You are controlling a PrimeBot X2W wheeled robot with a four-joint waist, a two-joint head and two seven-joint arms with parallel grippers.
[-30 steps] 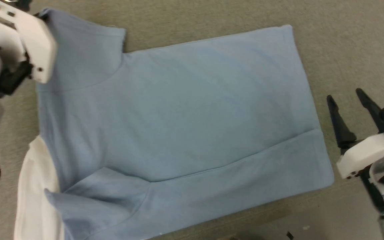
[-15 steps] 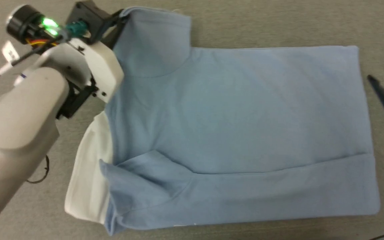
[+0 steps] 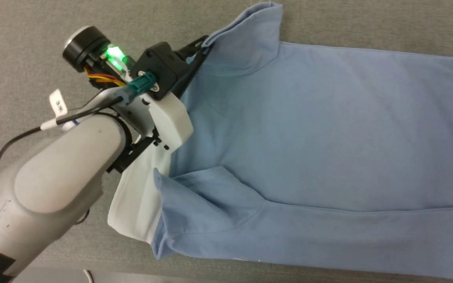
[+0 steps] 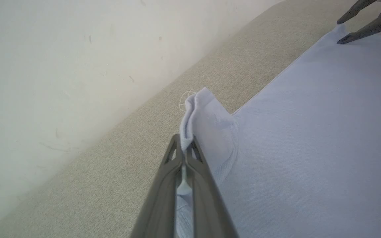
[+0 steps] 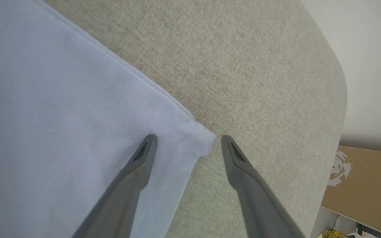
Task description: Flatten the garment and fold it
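Note:
The garment (image 3: 309, 129), a light blue shirt with a white collar (image 3: 138, 196), lies spread on the grey cloth-covered table (image 3: 34, 47). My left gripper (image 3: 205, 42) is shut on the edge of the far sleeve (image 3: 246, 43), which curls up at the pinch. In the left wrist view the sleeve hem (image 4: 190, 109) sticks out past the closed left gripper (image 4: 185, 147). My right gripper (image 5: 186, 140) stands open over the hem corner (image 5: 203, 142): one finger above the cloth, the other above the bare table. The right gripper (image 4: 338, 32) also shows at the shirt's far end.
A white wall (image 4: 45, 66) runs along the table's far side. The table's rounded corner (image 5: 336, 76) lies just beyond the hem corner, with a cardboard box (image 5: 369, 185) below it. The near side of the shirt is folded over in a long band (image 3: 328, 236).
The head view has shifted, so the shirt sits further right in it. My left gripper stays shut on the sleeve edge, which now curls upward. The right gripper has slid out toward the right edge.

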